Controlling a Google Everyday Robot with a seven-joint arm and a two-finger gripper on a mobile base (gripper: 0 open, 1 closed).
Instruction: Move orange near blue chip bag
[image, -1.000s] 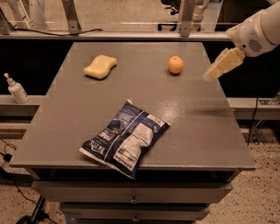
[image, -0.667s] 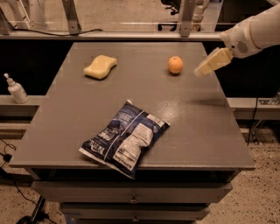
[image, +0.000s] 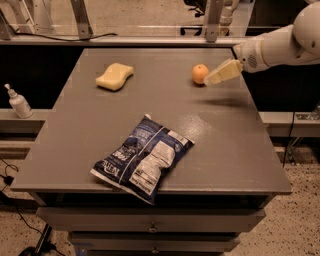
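- While the single camera view looks down over the grey table (image: 235, 150), here's the tally: one orange, one blue chip bag, one sponge, one pump bottle, and one gripper on one arm.
- Blue chip bag (image: 143, 157) first, our landmark. It lies flat with its printed panels up at the table's near edge, and its nearest corner pokes out over that edge.
- Orange (image: 199, 73), just the one, sits on the tabletop well beyond the bag, toward the far edge and off to the picture's right. Plenty of bare table lies between the two.
- Gripper (image: 221, 74): pale and wedge-shaped, coming in from the picture's right on a white arm (image: 280, 46).
  - It hangs far beyond the bag, further right than the orange, with its tip right up against the fruit's right side.
  - Touching or only just beside? I cannot tell.
  - Apart or together? That I cannot tell either.
  - Its shadow falls on the table beneath it, on the bag's side.
- Sponge (image: 115, 76): one, pale yellow and curved, beyond the bag toward the picture's left, well apart from the orange.
- Pump bottle (image: 19, 102): one, white and upright, off the table on a lower ledge far to the bag's left.
- Containers now.
  - The bag looks closed and its contents don't show.
  - The bottle's fill cannot be seen.
  - Directly below the bag, two drawers (image: 150, 222) sit under the tabletop, both pushed shut.
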